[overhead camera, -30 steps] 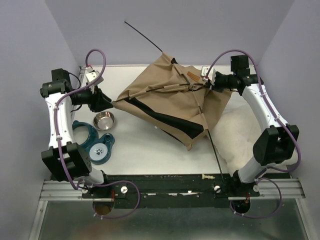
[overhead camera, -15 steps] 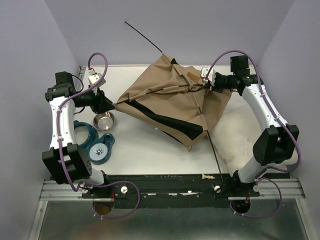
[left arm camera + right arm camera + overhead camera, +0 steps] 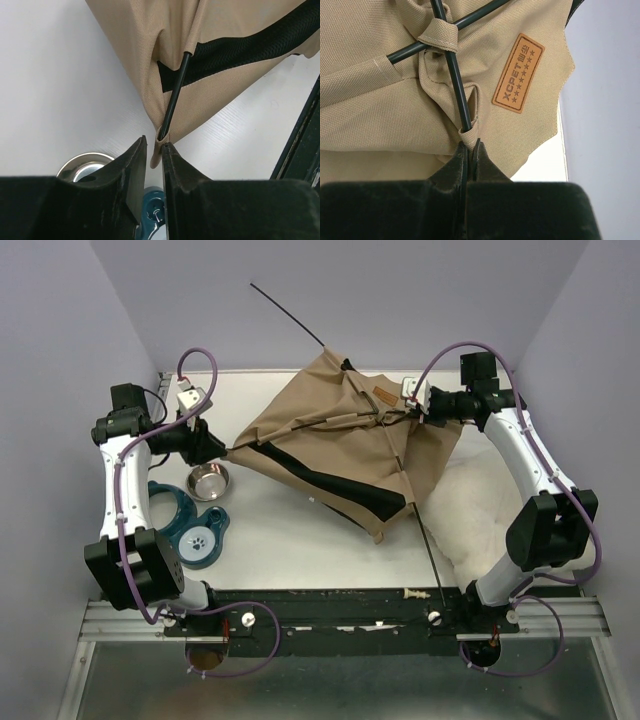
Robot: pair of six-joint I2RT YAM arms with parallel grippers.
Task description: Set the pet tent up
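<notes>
The pet tent (image 3: 340, 440) lies slack and tilted at the table's back middle, tan fabric with black trim. One thin black pole (image 3: 290, 312) sticks out past its far edge. My left gripper (image 3: 222, 448) is at the tent's left corner. In the left wrist view the pole's sleeve tip (image 3: 161, 137) hangs between the fingertips of this gripper (image 3: 155, 145). The tip rests against the right finger and a slit of light shows on its left. My right gripper (image 3: 470, 144) is shut on a fabric fold where a pole enters, near the leather label (image 3: 518, 73).
A steel bowl (image 3: 208, 481) and a teal paw-print holder (image 3: 192, 525) sit just below my left gripper. A white fluffy cushion (image 3: 480, 510) lies under the tent's right side. A second pole end (image 3: 430, 550) reaches toward the front rail. Purple walls close in on three sides.
My left gripper has moved slightly lower at the tent's left corner and its jaws have narrowed around the sleeve tip. The right arm and its grip have not moved.
</notes>
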